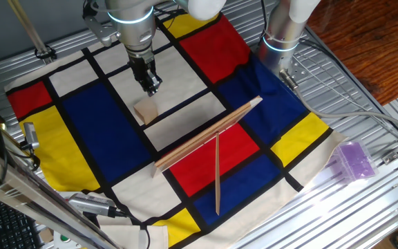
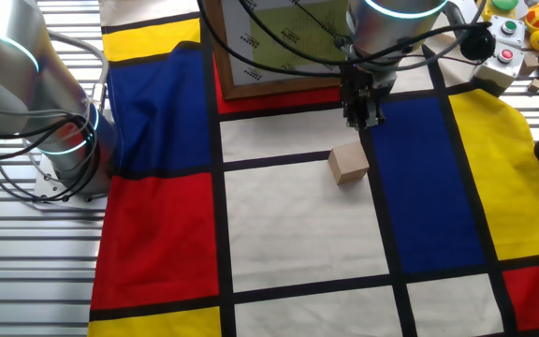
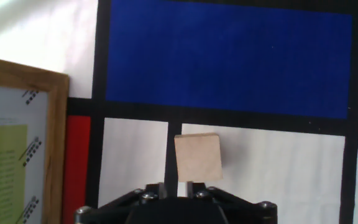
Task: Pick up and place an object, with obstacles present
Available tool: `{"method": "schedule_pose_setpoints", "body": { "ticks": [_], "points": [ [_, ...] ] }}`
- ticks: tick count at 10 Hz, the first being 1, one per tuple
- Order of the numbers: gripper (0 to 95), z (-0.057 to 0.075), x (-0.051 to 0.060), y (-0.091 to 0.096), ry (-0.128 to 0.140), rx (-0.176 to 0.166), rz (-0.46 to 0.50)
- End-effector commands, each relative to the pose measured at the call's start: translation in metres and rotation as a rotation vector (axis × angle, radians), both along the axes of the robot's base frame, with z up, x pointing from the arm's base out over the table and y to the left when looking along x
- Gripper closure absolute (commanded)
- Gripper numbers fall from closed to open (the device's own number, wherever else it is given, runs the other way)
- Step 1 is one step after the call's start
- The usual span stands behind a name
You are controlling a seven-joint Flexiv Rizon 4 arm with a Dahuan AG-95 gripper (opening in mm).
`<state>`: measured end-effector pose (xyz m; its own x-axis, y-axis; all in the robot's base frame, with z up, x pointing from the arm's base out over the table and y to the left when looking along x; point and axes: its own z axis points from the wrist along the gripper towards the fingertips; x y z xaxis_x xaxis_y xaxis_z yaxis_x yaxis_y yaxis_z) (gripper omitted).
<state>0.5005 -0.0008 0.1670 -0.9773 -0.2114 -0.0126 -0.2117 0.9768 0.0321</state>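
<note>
While the small pale tan wooden block (image 1: 146,110) lies free on a white panel of the colour-block cloth (image 1: 102,131) on the desk, the black two-finger pincer (image 1: 150,84) hangs well above it and a little to one side, pointing down, fingers pressed close together and holding nothing. Nearby stands a wood-framed board (image 1: 209,135) on edge, a thin light-wood stick (image 1: 218,175) leaning against it. A purple translucent box (image 1: 354,160) sits well apart.

The silver-grey robot arm (image 1: 131,21) with its glowing cyan ring reaches straight down, wrist vertical, carrying the black two-finger pincer (image 1: 150,84) well above the counter. In the hand view the pincer's (image 3: 175,185) dark fingers sit close together, nothing between them, barely apart.
</note>
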Motion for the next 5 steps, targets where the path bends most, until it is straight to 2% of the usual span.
{"method": "schedule_pose_setpoints", "body": {
  "ticks": [1,2,4,5],
  "points": [
    [95.0,-0.012,0.004,-0.002,0.0,0.0,0.013],
    [57.0,-0.023,0.006,-0.004,0.0,0.008,0.028],
    [19.0,-0.048,0.009,-0.007,-0.023,0.015,0.048],
    [0.0,-0.06,0.012,-0.007,-0.056,0.021,0.068]
  ]
}}
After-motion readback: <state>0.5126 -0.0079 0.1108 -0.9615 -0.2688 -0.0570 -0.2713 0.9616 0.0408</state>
